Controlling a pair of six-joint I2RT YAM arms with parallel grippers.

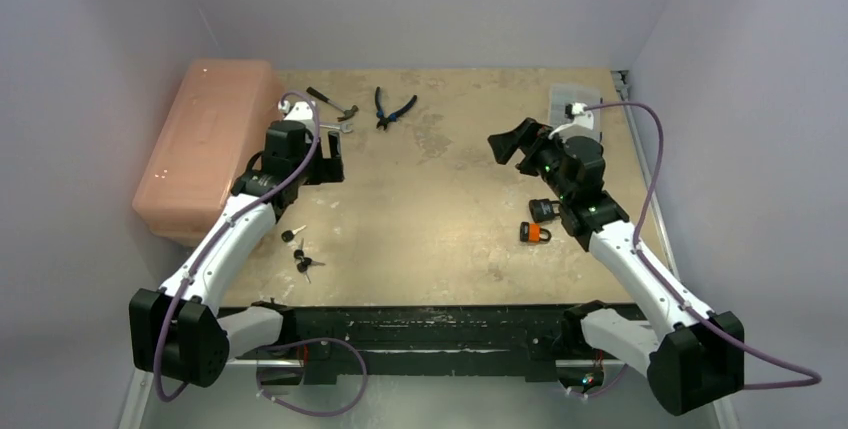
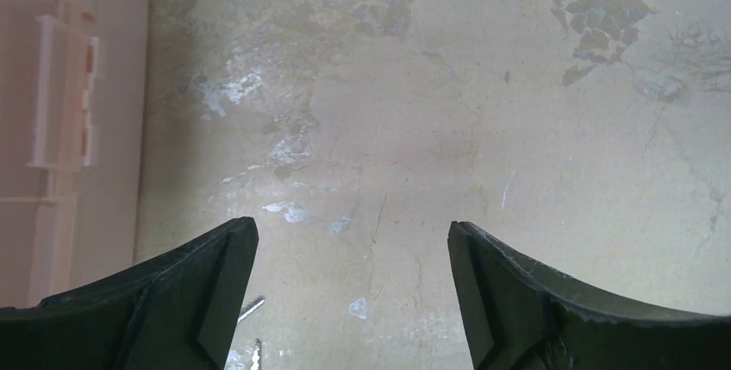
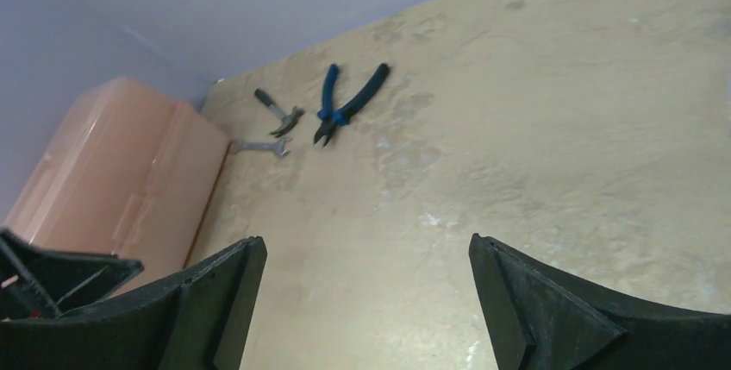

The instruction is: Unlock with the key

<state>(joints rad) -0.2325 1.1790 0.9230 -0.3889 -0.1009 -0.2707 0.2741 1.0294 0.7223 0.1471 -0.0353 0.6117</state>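
Two small padlocks lie on the table by my right arm: a black one (image 1: 544, 210) and an orange one (image 1: 535, 233). Several black-headed keys (image 1: 298, 250) lie near my left arm; two key blades (image 2: 251, 307) show at the bottom of the left wrist view. My left gripper (image 1: 335, 157) (image 2: 352, 230) is open and empty above bare table, beyond the keys. My right gripper (image 1: 508, 141) (image 3: 366, 245) is open and empty, raised and pointing left, beyond the padlocks, which are out of its wrist view.
A pink plastic case (image 1: 205, 139) (image 3: 112, 180) lies along the left side. A small hammer (image 1: 330, 101) (image 3: 278, 111), a wrench (image 3: 259, 147) and blue-handled pliers (image 1: 394, 109) (image 3: 345, 103) lie at the back. A clear box (image 1: 575, 104) sits back right.
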